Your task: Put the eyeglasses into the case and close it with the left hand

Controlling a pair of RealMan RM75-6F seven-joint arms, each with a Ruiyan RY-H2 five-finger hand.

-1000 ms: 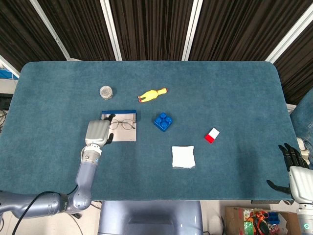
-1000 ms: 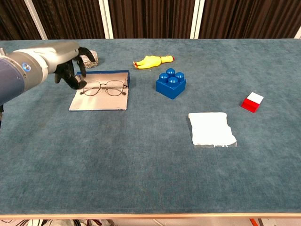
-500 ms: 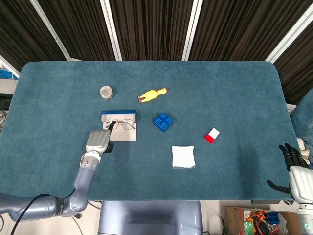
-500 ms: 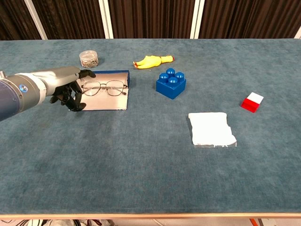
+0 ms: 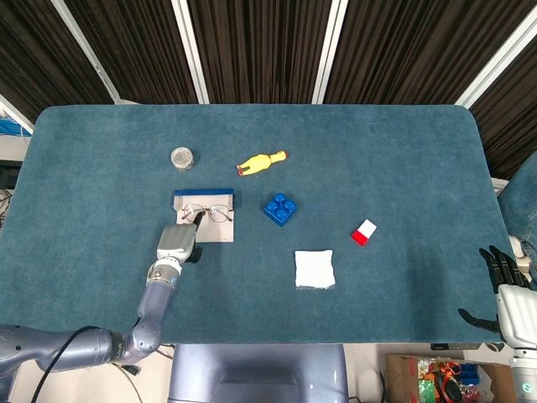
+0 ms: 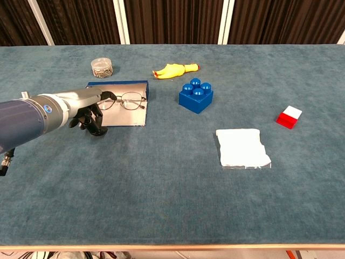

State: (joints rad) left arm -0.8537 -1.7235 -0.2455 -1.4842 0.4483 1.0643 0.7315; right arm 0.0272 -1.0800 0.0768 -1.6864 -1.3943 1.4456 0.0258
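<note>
The thin-rimmed eyeglasses [image 5: 208, 213] [image 6: 124, 100] lie lenses-up on the open case [image 5: 220, 230] [image 6: 129, 116], a flat grey tray with a blue far rim. My left hand [image 5: 176, 243] [image 6: 86, 109] hovers over the case's near-left corner. One finger reaches out to the bridge of the glasses; the others curl down beside the case edge. It holds nothing. My right hand [image 5: 502, 284] shows only in the head view, off the table's near-right corner, with fingers apart and nothing in it.
A small jar [image 5: 182, 158] [image 6: 101, 67] stands beyond the case. A yellow rubber chicken [image 5: 261, 162] [image 6: 175, 70], a blue block [image 5: 280, 208] [image 6: 196, 95], a red-and-white block [image 5: 363, 232] [image 6: 289, 116] and a white cloth [image 5: 315, 269] [image 6: 242, 147] lie to the right.
My left hand has slid from the case's left side toward the near edge, to the near-left corner. The glasses, the case and my right hand have stayed put.
</note>
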